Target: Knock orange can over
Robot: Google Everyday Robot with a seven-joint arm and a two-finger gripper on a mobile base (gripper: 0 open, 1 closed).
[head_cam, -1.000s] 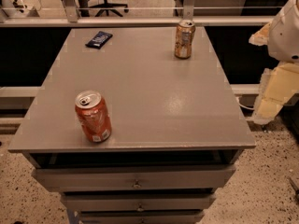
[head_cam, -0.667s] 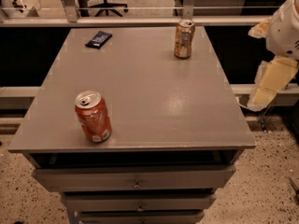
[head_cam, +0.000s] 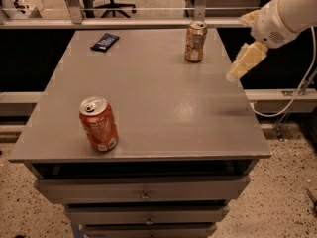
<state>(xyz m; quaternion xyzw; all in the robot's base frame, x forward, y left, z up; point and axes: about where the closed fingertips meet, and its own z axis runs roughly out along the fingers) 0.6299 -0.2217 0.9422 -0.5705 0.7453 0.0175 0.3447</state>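
Observation:
The orange can [head_cam: 196,41] is golden-tan with pale patches and a silver top. It stands upright near the far right of the grey table [head_cam: 148,83]. My gripper [head_cam: 237,69] hangs from the white arm at the right edge of the table, to the right of the can and a little nearer to the camera, apart from it. It points down and to the left.
A deeper red-orange can [head_cam: 98,123] with a white label patch stands upright near the front left. A dark flat packet [head_cam: 105,41] lies at the far left. Drawers [head_cam: 143,195] sit under the tabletop. A railing and an office chair are behind.
The arm has swung to the left, bringing my gripper from beside the table's right edge to over it, closer to the orange can. Both cans have stayed upright.

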